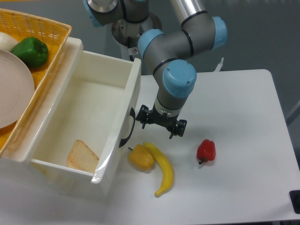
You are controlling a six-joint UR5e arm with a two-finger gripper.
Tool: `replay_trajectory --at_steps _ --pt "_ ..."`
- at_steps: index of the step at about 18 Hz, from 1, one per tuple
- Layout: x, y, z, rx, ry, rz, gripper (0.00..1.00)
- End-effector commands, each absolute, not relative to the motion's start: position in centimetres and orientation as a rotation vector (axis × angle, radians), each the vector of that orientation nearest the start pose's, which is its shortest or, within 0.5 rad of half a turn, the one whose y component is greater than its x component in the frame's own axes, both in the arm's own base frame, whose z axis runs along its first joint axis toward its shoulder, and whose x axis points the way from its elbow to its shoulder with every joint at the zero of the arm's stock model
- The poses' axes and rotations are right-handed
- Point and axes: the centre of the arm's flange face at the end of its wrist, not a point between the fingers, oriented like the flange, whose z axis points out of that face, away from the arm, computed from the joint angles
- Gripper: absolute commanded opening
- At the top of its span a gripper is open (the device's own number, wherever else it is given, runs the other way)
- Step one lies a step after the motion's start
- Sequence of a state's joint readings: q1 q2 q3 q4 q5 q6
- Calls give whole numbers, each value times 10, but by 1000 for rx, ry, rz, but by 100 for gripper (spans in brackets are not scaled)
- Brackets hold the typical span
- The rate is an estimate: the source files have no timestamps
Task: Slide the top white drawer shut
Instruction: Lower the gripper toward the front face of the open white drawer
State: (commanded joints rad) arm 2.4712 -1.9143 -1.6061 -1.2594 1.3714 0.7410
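Observation:
The top white drawer (119, 117) stands pulled far out toward the right, its glossy cream box open upward with a slice of bread (82, 157) on its floor. Its curved black handle (128, 129) faces right on the front panel. My gripper (159, 125) hangs just right of that handle, well above the table. Its fingers (143, 118) are spread apart with nothing between them, one nearly at the handle.
A yellow pepper (140, 157) and a banana (162, 168) lie right below the gripper, by the drawer front. A red pepper (206, 150) sits further right. On the cabinet top stands a yellow wicker basket (44, 33) with a green pepper (30, 51) and a plate (14, 89).

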Motion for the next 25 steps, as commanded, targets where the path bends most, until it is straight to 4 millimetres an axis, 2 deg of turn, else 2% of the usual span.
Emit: replay_trajectory --at_steps 4,9,15,22,25 --pt "-385 500 310 -3018 -275 -279 100" --pt "-394 499 306 -3016 -289 -283 100" --pt "-396 503 305 -3004 -286 -298 100" --pt "-400 508 286 -3010 -283 -340 100" --pt "-399 510 286 -2998 -292 -357 100"
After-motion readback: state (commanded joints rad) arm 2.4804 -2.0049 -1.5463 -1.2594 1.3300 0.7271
